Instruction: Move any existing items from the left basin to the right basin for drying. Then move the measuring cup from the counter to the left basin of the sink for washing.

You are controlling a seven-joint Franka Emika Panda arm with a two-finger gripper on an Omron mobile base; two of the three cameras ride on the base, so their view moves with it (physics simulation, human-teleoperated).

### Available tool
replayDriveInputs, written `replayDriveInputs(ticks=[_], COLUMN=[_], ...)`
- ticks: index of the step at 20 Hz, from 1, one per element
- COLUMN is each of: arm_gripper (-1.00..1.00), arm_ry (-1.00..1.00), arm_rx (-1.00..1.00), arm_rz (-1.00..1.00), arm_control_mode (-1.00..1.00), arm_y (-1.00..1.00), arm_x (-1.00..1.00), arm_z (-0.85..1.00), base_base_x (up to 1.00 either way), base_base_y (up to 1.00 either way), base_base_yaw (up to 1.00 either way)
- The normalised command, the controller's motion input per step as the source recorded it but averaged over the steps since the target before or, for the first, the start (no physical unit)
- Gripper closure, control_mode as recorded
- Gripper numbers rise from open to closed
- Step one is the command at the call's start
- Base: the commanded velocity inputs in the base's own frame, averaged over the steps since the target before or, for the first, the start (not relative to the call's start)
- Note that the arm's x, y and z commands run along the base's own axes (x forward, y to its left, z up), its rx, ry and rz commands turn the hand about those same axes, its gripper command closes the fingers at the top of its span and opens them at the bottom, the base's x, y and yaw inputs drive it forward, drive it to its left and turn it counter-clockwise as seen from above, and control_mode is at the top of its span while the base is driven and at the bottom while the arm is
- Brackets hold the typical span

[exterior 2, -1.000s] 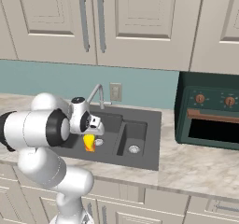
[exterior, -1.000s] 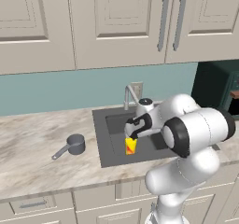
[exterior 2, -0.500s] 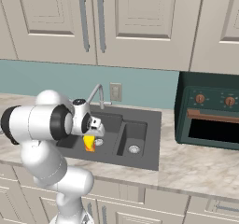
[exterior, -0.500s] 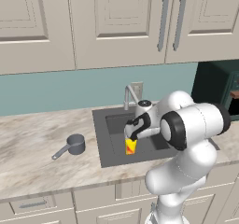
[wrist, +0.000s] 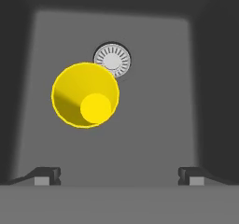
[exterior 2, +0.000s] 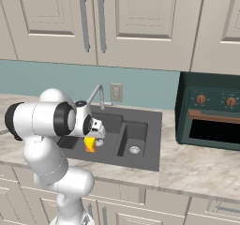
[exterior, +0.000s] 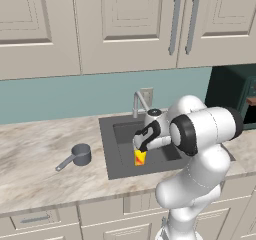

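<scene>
Your sink (exterior: 111, 149) fills the scene, and the yellow cup (wrist: 85, 95) stands upright in the left basin (wrist: 154, 125), right beside the drain (wrist: 112, 59). Your gripper (wrist: 116, 175) hangs above it, fingers spread wide, holding nothing. The cup lies off-centre, toward the left fingertip (wrist: 45, 175) — shift that way before descending.

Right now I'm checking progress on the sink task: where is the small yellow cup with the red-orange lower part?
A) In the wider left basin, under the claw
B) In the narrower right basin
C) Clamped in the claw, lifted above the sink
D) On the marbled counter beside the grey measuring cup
A: the small yellow cup with the red-orange lower part stands on the wider left basin's floor beside its round silver drain, below the open claw.
</scene>
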Motion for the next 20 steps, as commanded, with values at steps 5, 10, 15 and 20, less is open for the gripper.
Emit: replayDriveInputs(ticks=[5, 10, 15, 20], arm_gripper=[-1.0, -1.0, -1.0, -1.0], arm_ry=[-0.01, -0.02, -0.02, -0.03], arm_rx=[0.0, 0.0, 0.0, 0.0], arm_rz=[0.0, 0.0, 0.0, 0.0], arm_control_mode=[-1.0, -1.0, -1.0, -1.0], arm_y=[0.0, 0.0, 0.01, 0.03], arm_x=[0.04, 0.06, 0.1, 0.12], arm_z=[-0.05, -0.03, 0.0, -0.03], base_base_x=[0.0, 0.0, 0.0, 0.0], base_base_y=[0.0, 0.0, 0.0, 0.0], base_base_yaw=[0.0, 0.0, 0.0, 0.0])
